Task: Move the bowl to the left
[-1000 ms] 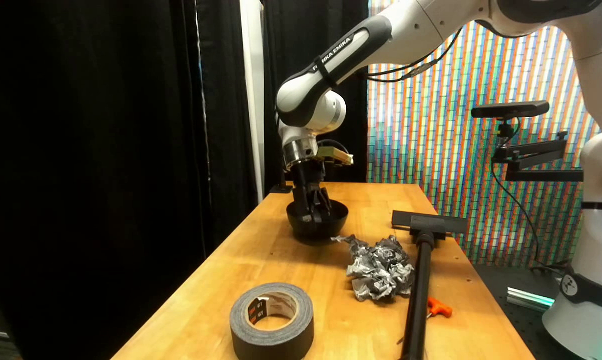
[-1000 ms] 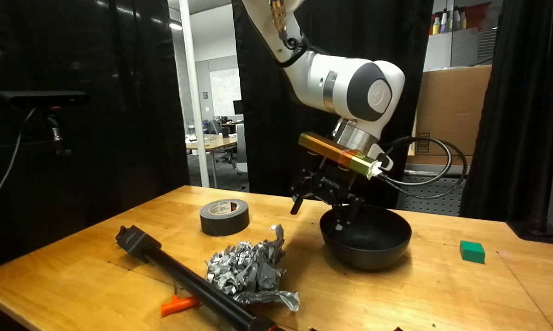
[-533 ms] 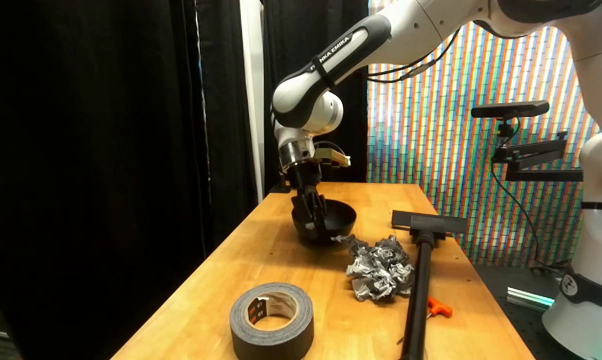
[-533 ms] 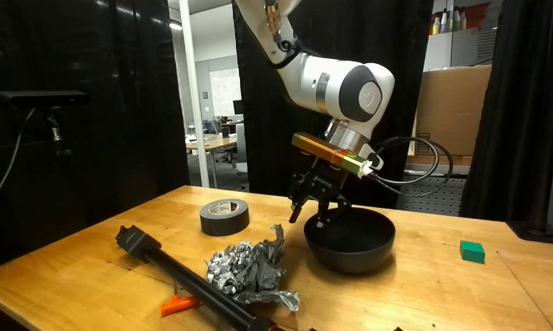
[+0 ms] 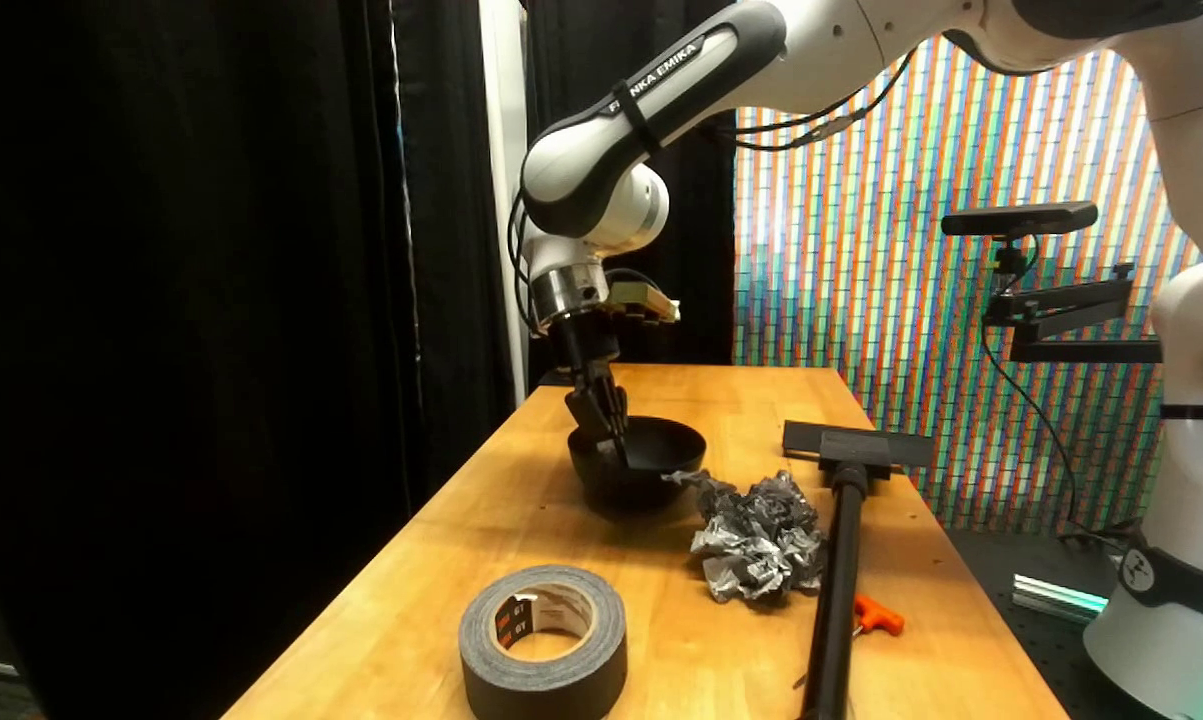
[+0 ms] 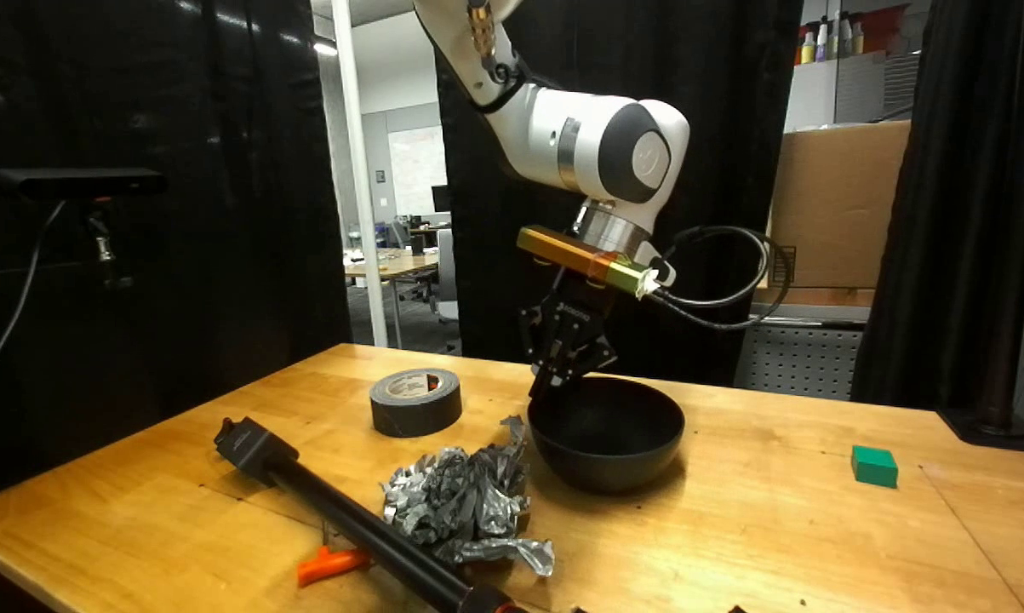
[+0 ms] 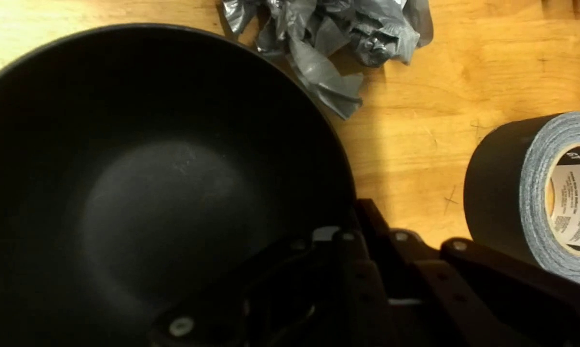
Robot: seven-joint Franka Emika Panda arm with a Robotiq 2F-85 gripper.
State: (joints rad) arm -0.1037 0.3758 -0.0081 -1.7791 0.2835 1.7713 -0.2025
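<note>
A round black bowl stands upright on the wooden table in both exterior views (image 5: 651, 490) (image 6: 609, 468). Whether its base touches the wood is hard to tell. In the wrist view the dark inside of the bowl (image 7: 174, 202) fills the left half. My gripper (image 6: 549, 387) comes down at a slant onto the rim, at the side towards the tape roll. Its fingers are drawn together with the rim running in between, one inside the bowl and one outside, as the wrist view of the gripper (image 7: 356, 214) shows. The pinched piece of rim itself is hidden.
Crumpled silver tape (image 6: 456, 498) lies close beside the bowl. Beyond it are a tape roll (image 6: 418, 417), a long black tool (image 6: 367, 519) and an orange handle (image 6: 331, 564). A green block (image 6: 874, 466) sits on the far side of the bowl.
The jaws have closed from wide apart onto the rim. Arm and bowl have shifted together towards the silver tape and the tape roll. Everything else has stayed put.
</note>
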